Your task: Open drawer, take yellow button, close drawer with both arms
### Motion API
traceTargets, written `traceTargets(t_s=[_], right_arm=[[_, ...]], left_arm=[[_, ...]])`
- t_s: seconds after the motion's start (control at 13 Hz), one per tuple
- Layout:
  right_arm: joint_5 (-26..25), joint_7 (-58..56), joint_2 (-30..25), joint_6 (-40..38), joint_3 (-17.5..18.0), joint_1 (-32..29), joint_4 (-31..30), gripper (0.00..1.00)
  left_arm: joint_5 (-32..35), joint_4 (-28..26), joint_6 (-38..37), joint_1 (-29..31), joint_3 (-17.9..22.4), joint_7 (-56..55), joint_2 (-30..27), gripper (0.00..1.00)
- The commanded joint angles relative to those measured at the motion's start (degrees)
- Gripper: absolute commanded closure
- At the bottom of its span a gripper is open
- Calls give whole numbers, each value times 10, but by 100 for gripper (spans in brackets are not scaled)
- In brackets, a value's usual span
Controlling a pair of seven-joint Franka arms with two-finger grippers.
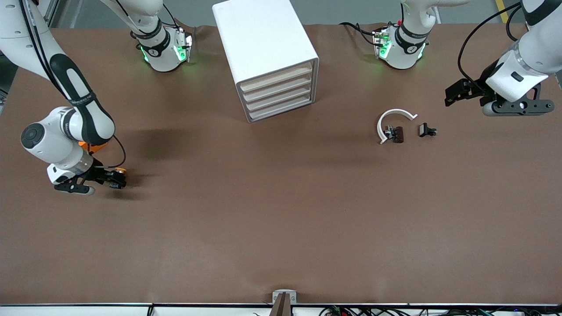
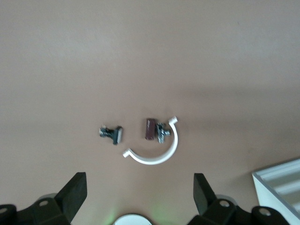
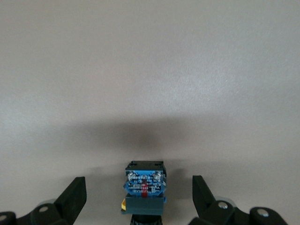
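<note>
Button (image 3: 144, 193) between parted right-wrist fingers (image 3: 72, 197).

Brown table (image 1: 263, 210) carries cabinet (image 1: 268, 52), button (image 1: 119, 173), white arc (image 1: 393, 118).

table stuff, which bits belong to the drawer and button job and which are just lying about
Job:
- top drawer, shut
- button between the open right pincer
- left pincer, open, waiting

Lying about:
- white curved piece
- small brown part
- small black part

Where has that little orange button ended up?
The button lies on the table at the right arm's end, between the open fingers of the right gripper.
</note>
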Motion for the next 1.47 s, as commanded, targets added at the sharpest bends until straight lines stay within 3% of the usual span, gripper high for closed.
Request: traceTargets(t_s=[0.0, 0.15, 0.39, 0.85, 1.08, 1.39], right_arm=[[1, -2, -35, -45, 3, 6, 4, 0], [1, 0, -54, -108, 3, 6, 23, 0], [-2, 22, -83, -288, 3, 9, 105, 0], [-26, 36, -104, -627, 5, 15, 326, 0], [-26, 37, -107, -705, 8, 17, 400, 0], [-39, 37, -110, -708, 5, 26, 446, 0]], left_arm=[[16, 12, 25, 2, -4, 12, -3, 0], [16, 53, 20, 3, -3, 15, 23, 0], [18, 105, 14, 6, -2, 14, 48, 0], [17, 121, -45, 8, -4, 11, 46, 0], [17, 124, -46, 8, -4, 12, 46, 0], [13, 125, -46, 8, -4, 15, 46, 0]])
